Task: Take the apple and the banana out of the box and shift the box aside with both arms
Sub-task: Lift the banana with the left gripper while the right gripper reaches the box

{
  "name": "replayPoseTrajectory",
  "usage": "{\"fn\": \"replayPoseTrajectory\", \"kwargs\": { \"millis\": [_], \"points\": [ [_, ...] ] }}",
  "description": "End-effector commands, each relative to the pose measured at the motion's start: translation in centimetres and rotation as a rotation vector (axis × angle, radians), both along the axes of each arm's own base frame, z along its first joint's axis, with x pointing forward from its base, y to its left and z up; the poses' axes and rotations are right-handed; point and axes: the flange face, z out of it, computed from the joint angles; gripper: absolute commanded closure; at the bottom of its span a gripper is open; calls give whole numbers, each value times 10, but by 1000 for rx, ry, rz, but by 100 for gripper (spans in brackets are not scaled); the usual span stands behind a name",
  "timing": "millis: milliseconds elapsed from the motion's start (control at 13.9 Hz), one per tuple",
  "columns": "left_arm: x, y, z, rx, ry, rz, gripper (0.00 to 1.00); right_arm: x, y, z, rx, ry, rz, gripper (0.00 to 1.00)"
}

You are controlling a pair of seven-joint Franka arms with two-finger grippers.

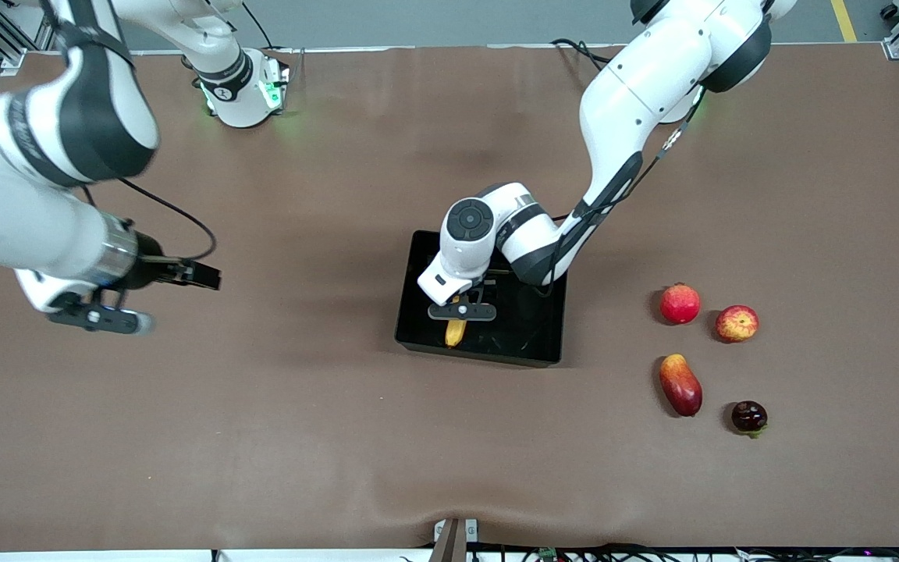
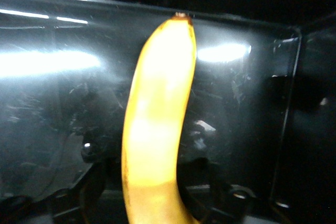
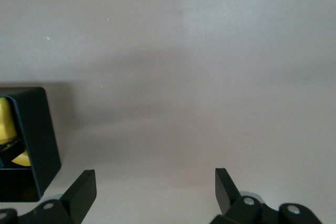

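A brown tabletop is seen from above, with a shallow black tray near its middle. The left tool is lowered into the tray, at the side toward the right arm's end of the tabletop. A yellow banana is seen directly under this tool, with its end showing just past the tool on the side nearer the front camera. In the left wrist view the banana is stretched along the glossy tray floor, its tip close to a tray wall. The left tool is open, not yet clenched on the banana.

The right tool is held over bare tabletop toward the right arm's end, well apart from the tray, with its fingers spread wide and nothing between them.

Toward the left arm's end, a streaked apple is set beside a red round fruit. Nearer the front camera, a mango and a small dark fruit are laid.
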Motion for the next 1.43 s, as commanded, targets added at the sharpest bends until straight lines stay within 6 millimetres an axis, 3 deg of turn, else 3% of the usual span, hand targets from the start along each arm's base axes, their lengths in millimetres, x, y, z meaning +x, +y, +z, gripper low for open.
{"fn": "replayPoseTrajectory", "kwargs": {
  "millis": [0, 143, 215, 358, 502, 645, 717, 860, 1075, 1362],
  "points": [
    [-2, -9, -5, -1, -20, 5, 76, 15, 16, -43, -3, 35, 15, 0],
    [-2, -9, -6, 0, -22, 0, 100, 15, 31, -52, 2, 31, 36, 0],
    [-3, -11, -2, 3, -31, -7, 100, 15, 40, -62, 30, 49, 37, 0],
    [1, -12, 15, 9, -58, -8, 100, 21, 66, -63, 104, -14, 31, 0],
    [16, -3, 52, 5, -101, 7, 100, 23, 97, -76, 116, -69, 58, 0],
    [33, 14, 84, 30, -127, 33, 100, 24, 111, -89, 117, -85, 60, 0],
    [45, 22, 117, 24, -162, 48, 100, 25, 111, -95, 117, -85, 56, 0],
    [70, 55, 168, 29, -196, 104, 100, 26, 113, -102, 115, -85, 57, 0],
    [99, 114, 235, 8, -218, 163, 100, 19, 132, -108, 113, -79, 83, 0],
    [124, 202, 288, 41, -163, 160, 100, 6, 184, -126, 105, -120, 163, 0]
  ]
}}
